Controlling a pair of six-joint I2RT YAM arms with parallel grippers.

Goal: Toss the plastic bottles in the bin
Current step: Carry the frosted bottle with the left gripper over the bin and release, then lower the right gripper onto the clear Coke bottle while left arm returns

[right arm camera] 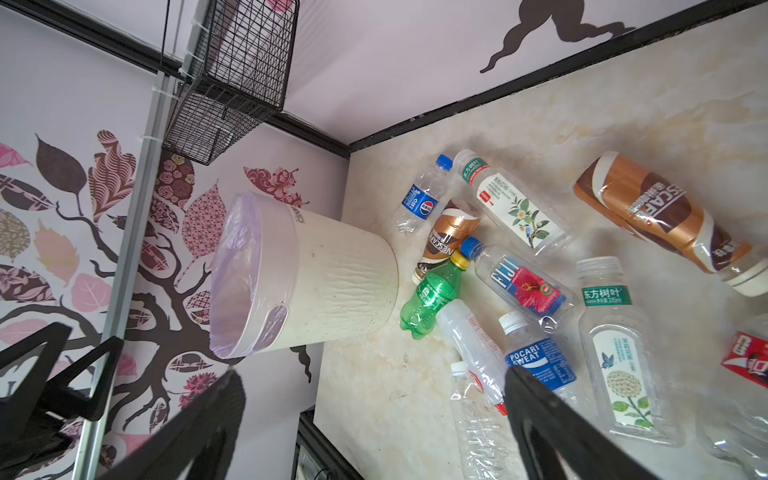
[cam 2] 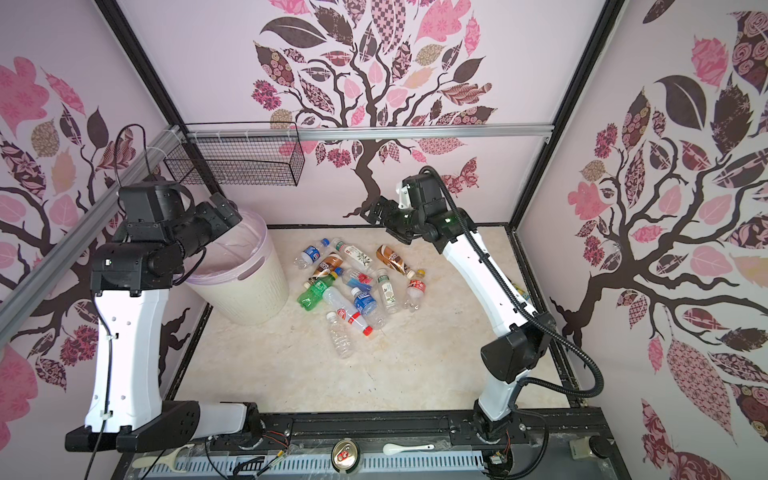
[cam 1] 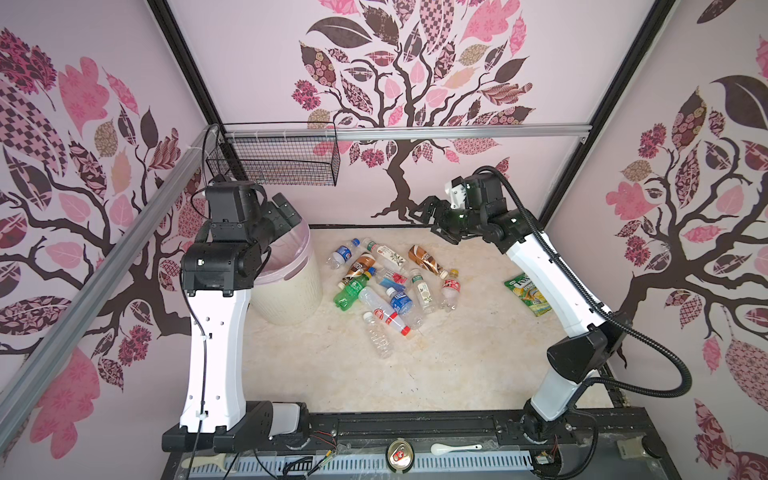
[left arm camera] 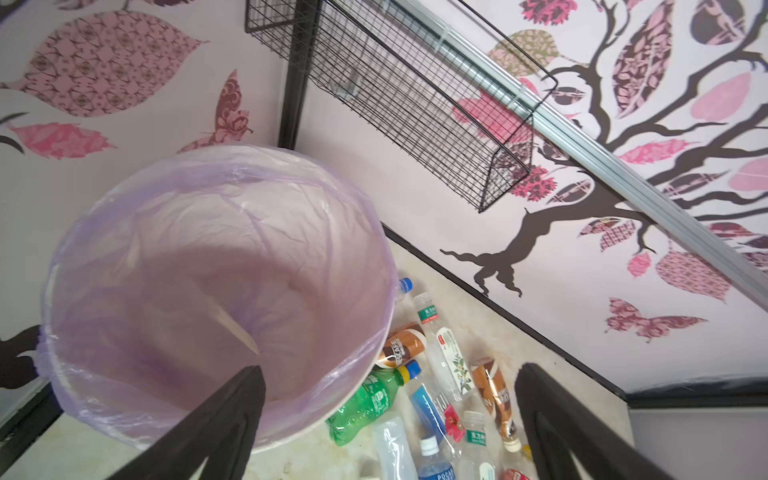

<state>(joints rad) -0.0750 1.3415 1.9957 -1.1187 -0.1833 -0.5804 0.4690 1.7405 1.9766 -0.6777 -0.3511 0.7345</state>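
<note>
The bin (cam 1: 291, 291) (cam 2: 253, 291), cream and ribbed with a lilac bag, stands at the table's back left. Inside it (left arm camera: 216, 166) only the bag shows. My left gripper (cam 1: 286, 212) (cam 2: 226, 208) (left arm camera: 392, 370) hangs open over the bin's rim, holding nothing. Several plastic bottles lie in a heap right of the bin, among them a green one (cam 1: 351, 291) (cam 2: 313, 293) (left arm camera: 365, 399) (right arm camera: 432, 295), brown ones and clear ones with blue or red labels. My right gripper (cam 1: 432, 216) (cam 2: 380, 212) (right arm camera: 372, 372) is open and empty, high above the heap's back right.
A black wire basket (cam 1: 282, 160) (cam 2: 241, 160) hangs on the back wall above the bin. A green-yellow snack packet (cam 1: 528, 293) lies near the right arm. A can (cam 1: 400, 455) and a white spoon (cam 1: 453, 448) rest on the front rail.
</note>
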